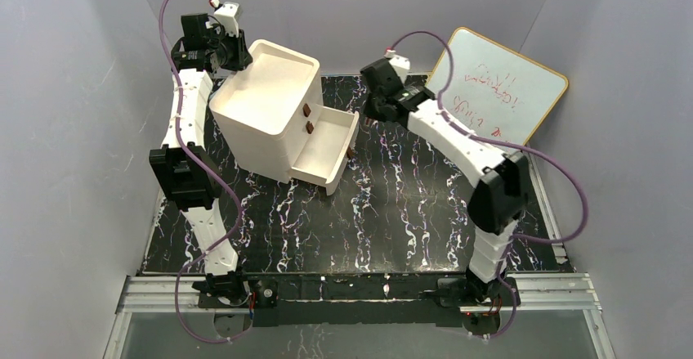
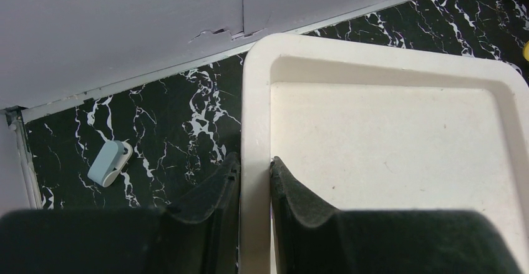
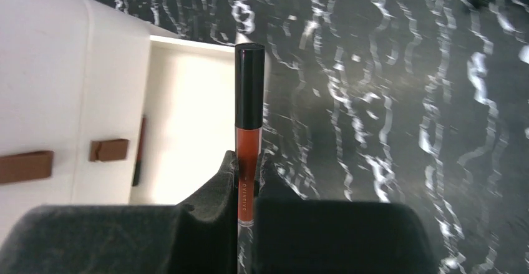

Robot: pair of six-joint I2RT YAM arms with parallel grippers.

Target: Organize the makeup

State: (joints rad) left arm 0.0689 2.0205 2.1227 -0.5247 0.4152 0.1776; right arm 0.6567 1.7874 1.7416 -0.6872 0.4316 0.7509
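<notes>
My right gripper (image 3: 248,158) is shut on a red-brown lip gloss tube (image 3: 249,108) with a black cap, held just right of the open bottom drawer (image 3: 187,124) of the cream box (image 1: 266,118). A thin dark red stick (image 3: 138,152) lies inside that drawer along its left wall. In the top view my right gripper (image 1: 369,116) hovers beside the drawer (image 1: 325,153). My left gripper (image 2: 254,161) is clamped on the raised rim (image 2: 254,99) of the box's top, at its back left corner (image 1: 234,55). The discs and the white pad are out of view.
A yellow-framed whiteboard (image 1: 498,89) leans at the back right. A small light-blue clip-like object (image 2: 109,163) lies on the black marbled table (image 1: 409,212) behind the box near the back wall. Two brown knobs (image 3: 109,150) mark the shut drawers.
</notes>
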